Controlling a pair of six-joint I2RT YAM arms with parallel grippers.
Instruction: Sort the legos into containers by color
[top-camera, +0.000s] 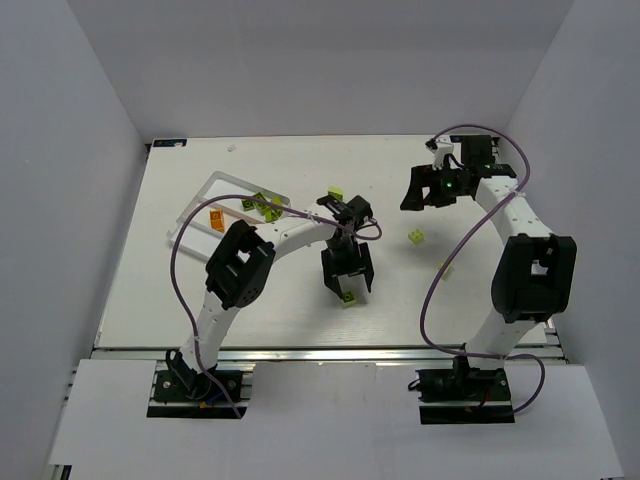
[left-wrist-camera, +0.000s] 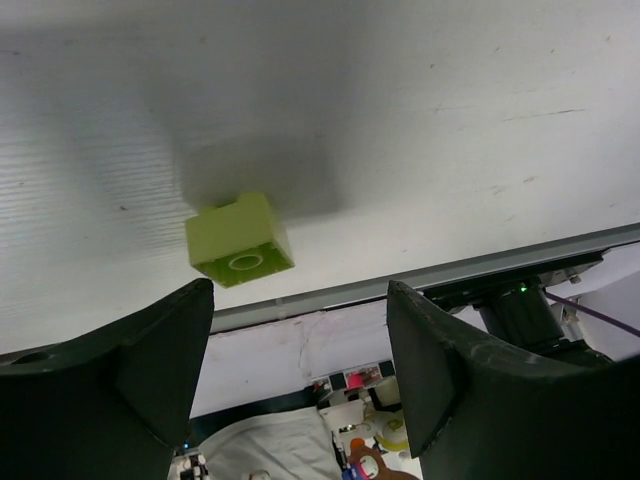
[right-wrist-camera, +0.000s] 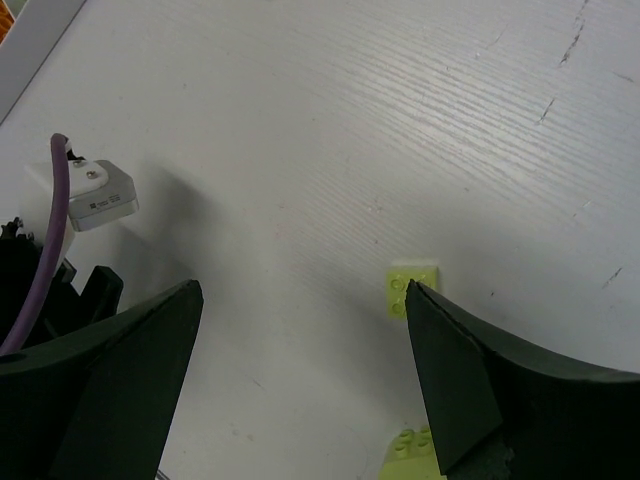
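Our left gripper (left-wrist-camera: 300, 295) has its two dark fingers (left-wrist-camera: 140, 370) spread wide, with nothing between them. Just past the tips, at about 11 o'clock from the gap, a lime brick (left-wrist-camera: 240, 242) sits on the white table (top-camera: 250, 300). One face of it shows a round ring. It is not between the fingers yet. Our right gripper (right-wrist-camera: 302, 295) is spread wide too and holds nothing. Another lime brick (right-wrist-camera: 405, 278) peeks out right at the tip of its 3 o'clock finger. We think these bricks are very light, hard and smooth. They should not squash or break, but one could slip or pop away if we pinch it by a corner. So we think the best hold is on two flat sides that face each other, near the middle, not on the bumpy part. From above, the only tray (top-camera: 214, 182) we see lies at about 10 o'clock from the left gripper, well apart from it. An orange brick (top-camera: 215, 221) lies inside it. Two green bricks (top-camera: 268, 208) sit at its 3 o'clock end, and we cannot tell if they are inside or on the rim. We see no second tray.
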